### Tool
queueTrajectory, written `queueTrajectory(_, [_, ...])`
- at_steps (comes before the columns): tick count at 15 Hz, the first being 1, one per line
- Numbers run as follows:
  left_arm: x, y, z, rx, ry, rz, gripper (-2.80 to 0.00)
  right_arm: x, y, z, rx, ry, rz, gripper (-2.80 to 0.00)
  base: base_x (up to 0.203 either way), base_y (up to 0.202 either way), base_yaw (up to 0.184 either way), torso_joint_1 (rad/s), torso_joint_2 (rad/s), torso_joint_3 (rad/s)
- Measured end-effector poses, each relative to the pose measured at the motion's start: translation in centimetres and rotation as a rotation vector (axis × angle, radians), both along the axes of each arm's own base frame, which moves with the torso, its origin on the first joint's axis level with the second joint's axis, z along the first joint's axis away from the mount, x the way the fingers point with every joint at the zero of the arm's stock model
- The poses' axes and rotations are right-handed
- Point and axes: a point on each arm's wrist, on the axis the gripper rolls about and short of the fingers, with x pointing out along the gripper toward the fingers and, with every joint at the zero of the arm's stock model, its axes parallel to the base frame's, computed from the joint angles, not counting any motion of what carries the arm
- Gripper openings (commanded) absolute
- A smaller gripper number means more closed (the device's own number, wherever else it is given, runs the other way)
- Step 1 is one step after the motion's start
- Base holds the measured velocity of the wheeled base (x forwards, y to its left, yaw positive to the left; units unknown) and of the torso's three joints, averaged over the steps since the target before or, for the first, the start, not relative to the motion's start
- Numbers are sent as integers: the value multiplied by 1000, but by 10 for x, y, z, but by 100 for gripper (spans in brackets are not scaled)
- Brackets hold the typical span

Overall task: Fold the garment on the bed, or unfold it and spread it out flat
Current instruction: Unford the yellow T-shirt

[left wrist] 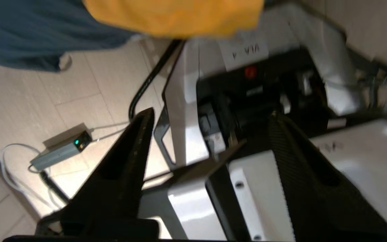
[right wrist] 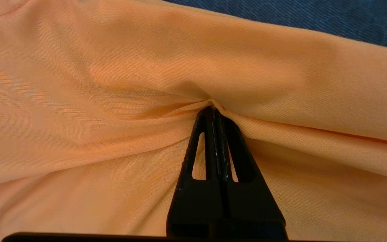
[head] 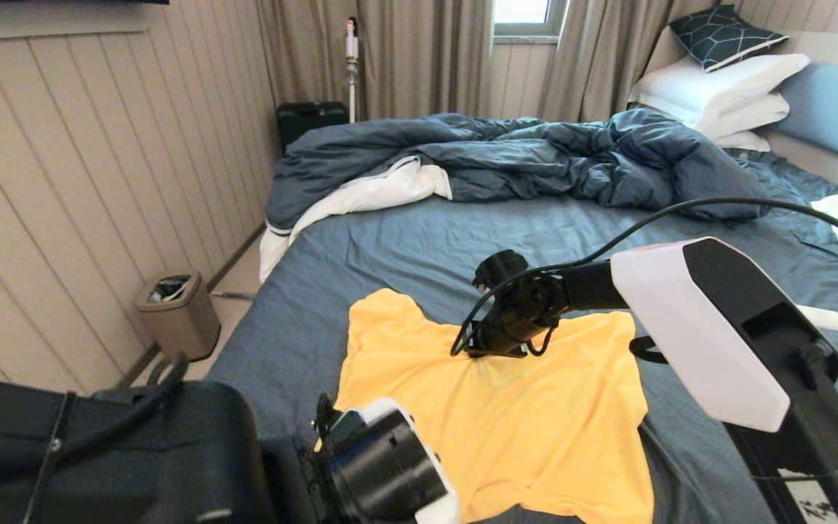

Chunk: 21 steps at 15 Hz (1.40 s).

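Note:
The yellow-orange garment (head: 513, 415) lies mostly spread on the slate-blue sheet of the bed (head: 404, 247), sleeves toward the duvet and hem toward me. My right gripper (right wrist: 212, 111) is shut on a pinch of the garment (right wrist: 113, 101) near its collar edge, and creases radiate from the pinch. In the head view the right gripper (head: 488, 349) presses down at the shirt's far middle. My left gripper (left wrist: 210, 117) hangs low beside the bed's near edge, open and empty, facing the robot's base and the floor. A strip of garment (left wrist: 173, 16) shows over the bed edge.
A rumpled dark blue duvet (head: 506, 156) with white underside lies across the far half of the bed. White pillows (head: 724, 94) rest by the headboard. A small bin (head: 175, 309) stands on the floor to the left. A grey power box (left wrist: 60, 151) with cables lies on the floor.

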Motion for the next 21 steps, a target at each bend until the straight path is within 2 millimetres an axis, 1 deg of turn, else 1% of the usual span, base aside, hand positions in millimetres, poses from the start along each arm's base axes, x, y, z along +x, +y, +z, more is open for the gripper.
queueTrajectory(3, [42,15,13,-53,-58,96,0,0,-1,4,4,-6,-3,-280,0,0,0,0,0,0])
queueTrajectory(5, [81,32,21,-95,-119,179,0,-2,-3,13,9,-20,-7,-280,0,0,0,0,0,0])
queueTrajectory(6, [100,39,22,-109,-148,209,-280,-3,-4,18,12,-29,-7,-280,0,0,0,0,0,0])
queueTrajectory(8, [129,45,19,-126,-183,243,-280,-7,-5,31,21,-49,-6,-280,0,0,0,0,0,0])
queueTrajectory(12, [171,45,0,-181,-244,304,-280,-20,-9,63,41,-97,-4,-280,0,0,0,0,0,0])
queueTrajectory(17, [207,37,-22,-204,-268,334,-280,-33,-14,92,61,-145,-4,-280,0,0,0,0,0,0])
queueTrajectory(19, [216,38,-29,-224,-245,335,-280,-40,-17,98,60,-144,-5,-280,0,0,0,0,0,0])
queueTrajectory(21, [219,40,-33,-239,-217,331,-280,-53,-25,96,44,-110,-11,-280,0,0,0,0,0,0])
